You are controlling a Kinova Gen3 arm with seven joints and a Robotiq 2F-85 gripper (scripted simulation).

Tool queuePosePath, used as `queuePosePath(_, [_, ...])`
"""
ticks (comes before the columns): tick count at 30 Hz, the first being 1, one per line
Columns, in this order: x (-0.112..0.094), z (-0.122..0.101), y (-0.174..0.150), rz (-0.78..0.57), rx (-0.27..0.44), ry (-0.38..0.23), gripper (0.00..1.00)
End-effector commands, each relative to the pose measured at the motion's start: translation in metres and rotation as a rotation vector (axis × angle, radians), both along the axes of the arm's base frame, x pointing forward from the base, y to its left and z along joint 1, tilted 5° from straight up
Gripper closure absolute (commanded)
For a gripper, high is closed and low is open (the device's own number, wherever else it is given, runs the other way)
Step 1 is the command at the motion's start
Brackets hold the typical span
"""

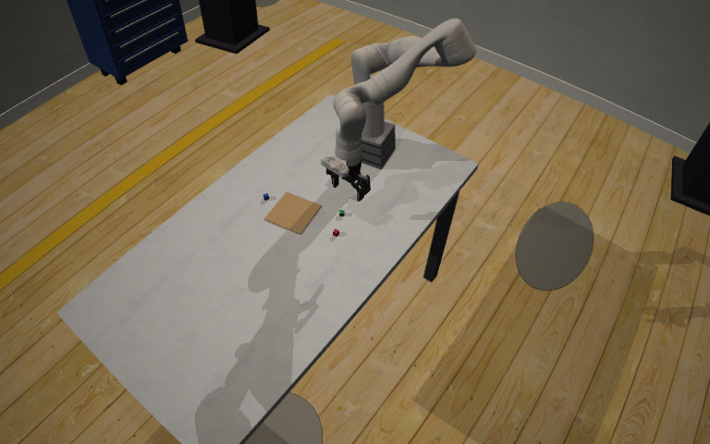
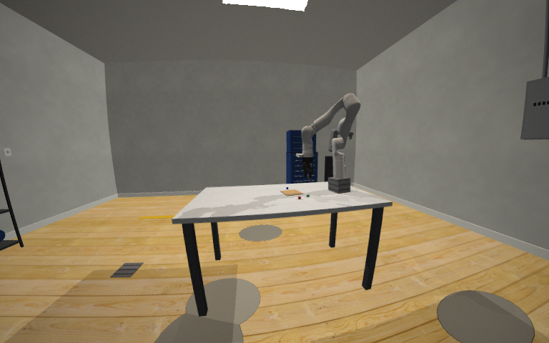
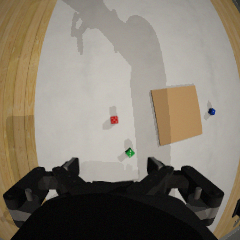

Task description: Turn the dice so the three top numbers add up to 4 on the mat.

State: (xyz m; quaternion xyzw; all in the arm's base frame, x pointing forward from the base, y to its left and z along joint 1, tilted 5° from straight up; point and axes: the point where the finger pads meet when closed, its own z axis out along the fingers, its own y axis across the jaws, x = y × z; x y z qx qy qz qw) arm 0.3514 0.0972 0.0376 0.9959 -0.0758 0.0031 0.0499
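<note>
A tan square mat [image 1: 293, 212] lies flat on the grey table; it also shows in the wrist view [image 3: 177, 120] and in the exterior view [image 2: 292, 192]. All three dice lie on the bare table, off the mat. The green die [image 1: 341, 213] [image 3: 129, 153] sits just right of the mat. The red die [image 1: 336, 232] [image 3: 114, 120] lies a little nearer the table's front. The blue die [image 1: 265, 196] [image 3: 211, 111] lies on the mat's far left side. My gripper [image 1: 348, 186] [image 3: 113, 165] is open and empty, raised well above the table, over the green die. The pips are too small to read.
The robot's base block [image 1: 378, 145] stands on the table close behind the gripper. The table's right edge [image 1: 403, 258] runs well away from the red and green dice. A blue drawer cabinet [image 1: 128, 32] stands on the floor far off.
</note>
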Motion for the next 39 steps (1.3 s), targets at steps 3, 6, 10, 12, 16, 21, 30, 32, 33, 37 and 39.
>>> queuePosePath(3, [0.001,0.002,0.003,0.006,0.005,-0.004,0.00])
queuePosePath(6, [0.001,0.002,0.003,0.006,0.005,-0.004,0.00])
queuePosePath(10, [0.001,0.002,0.003,0.007,0.005,-0.004,0.00])
queuePosePath(12, [0.005,0.001,0.002,0.013,0.005,-0.003,0.00])
queuePosePath(16, [0.011,0.000,0.000,0.025,0.006,-0.002,0.00])
queuePosePath(21, [0.011,0.000,0.000,0.025,0.006,-0.002,0.00])
queuePosePath(30, [0.021,-0.002,-0.003,0.043,0.006,0.000,0.00])
queuePosePath(32, [0.021,-0.002,-0.003,0.043,0.006,0.000,0.00])
queuePosePath(33, [0.031,-0.004,-0.006,0.062,0.007,0.001,0.00])
queuePosePath(37, [0.031,-0.004,-0.006,0.062,0.007,0.001,0.00])
queuePosePath(39, [0.031,-0.004,-0.006,0.062,0.007,0.001,0.00])
